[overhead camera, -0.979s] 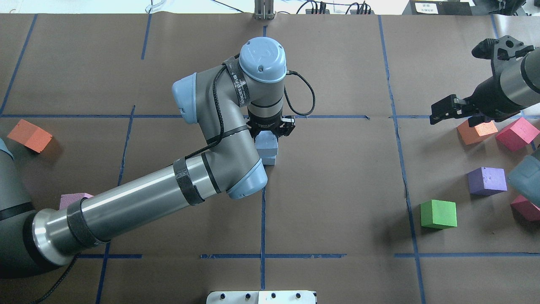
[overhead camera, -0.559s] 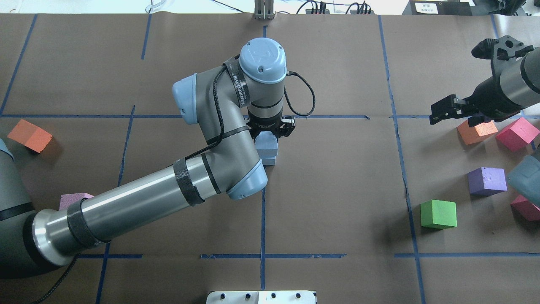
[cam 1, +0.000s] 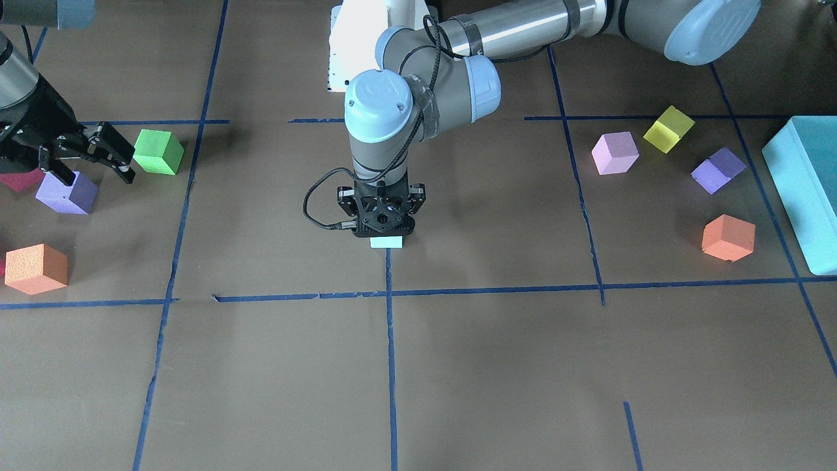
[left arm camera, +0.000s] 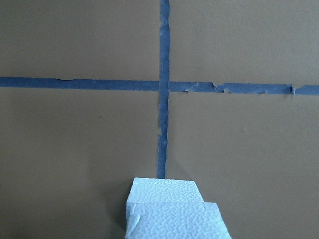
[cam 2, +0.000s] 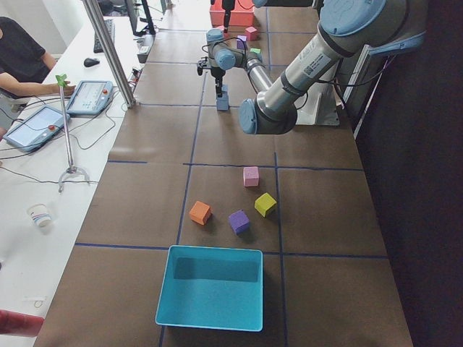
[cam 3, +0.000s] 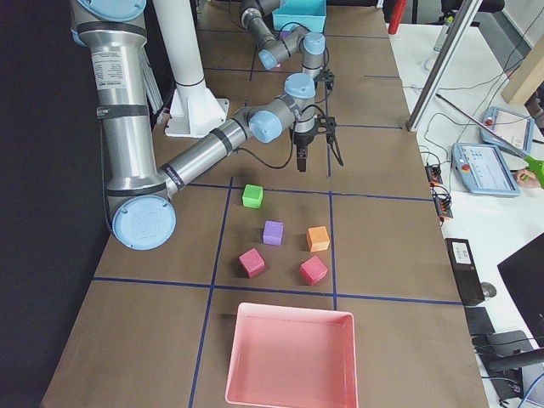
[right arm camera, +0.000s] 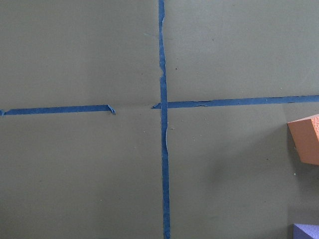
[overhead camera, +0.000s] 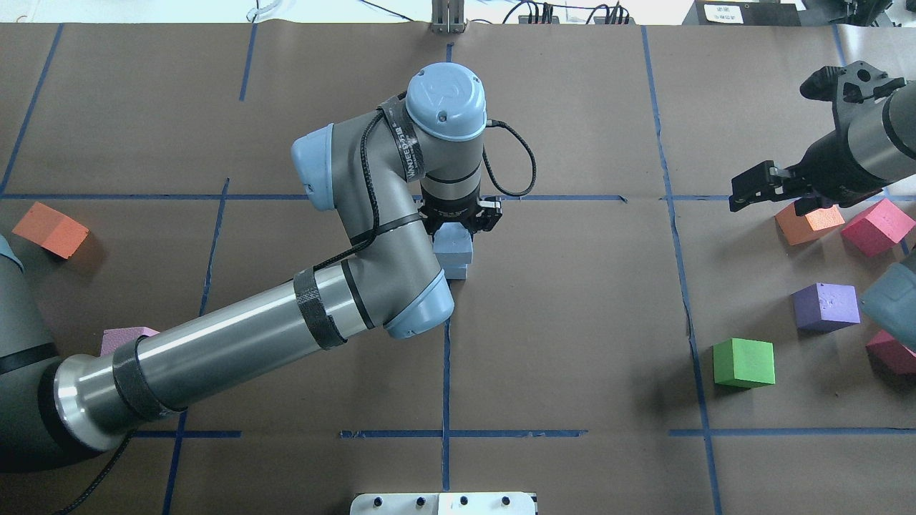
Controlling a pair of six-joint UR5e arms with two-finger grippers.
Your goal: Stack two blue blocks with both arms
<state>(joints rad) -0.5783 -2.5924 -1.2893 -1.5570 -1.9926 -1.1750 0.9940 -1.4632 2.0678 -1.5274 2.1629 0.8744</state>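
**Left hand parked on the stack; nothing has shifted in the last second**

We find the left hand upright over the middle of the worktop, right on top of the upper blue block. We cannot tell from these views whether it is pinching that block or has let go. Against the overhead pictures of a second ago, hand, arm and block sit where they sat, bar a slight sway of the cable.

The upper blue block rests on the lower blue block, which stands on the worktop at the blue tape line. The left wrist view shows the two a little out of square, one edge stepped past the other. We judge the stack made and this stillness to be the point of release; what seems left is to part the fingers and rise straight up without dragging the light foam askew.

Farther out, the right hand hangs with fingers spread and nothing between them, near a purple cube, well apart from the stack and likewise unmoved.
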